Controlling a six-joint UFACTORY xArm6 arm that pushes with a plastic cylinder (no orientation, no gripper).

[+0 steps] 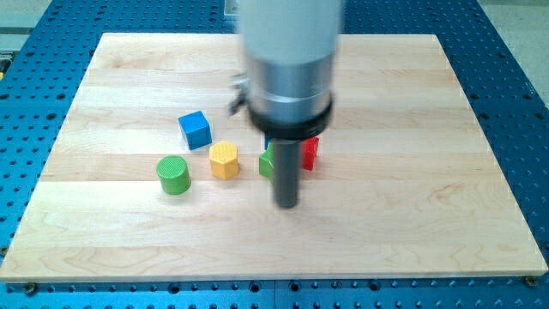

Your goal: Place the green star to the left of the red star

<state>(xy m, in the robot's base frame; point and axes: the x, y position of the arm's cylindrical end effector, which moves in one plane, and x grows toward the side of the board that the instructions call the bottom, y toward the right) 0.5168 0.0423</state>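
Note:
The green star (pixel 267 164) lies near the board's middle, mostly hidden behind my rod; only its left part shows. The red star (pixel 310 153) lies just to the right of the rod, also partly hidden. My tip (pixel 286 206) rests on the board just below and between the two stars, close to the green star's lower right side. Whether it touches either star cannot be told.
A yellow hexagon block (pixel 224 160) lies left of the green star. A green cylinder (pixel 173 174) lies further left. A blue cube (pixel 196 129) sits above them. The wooden board (pixel 412 215) lies on a blue perforated table.

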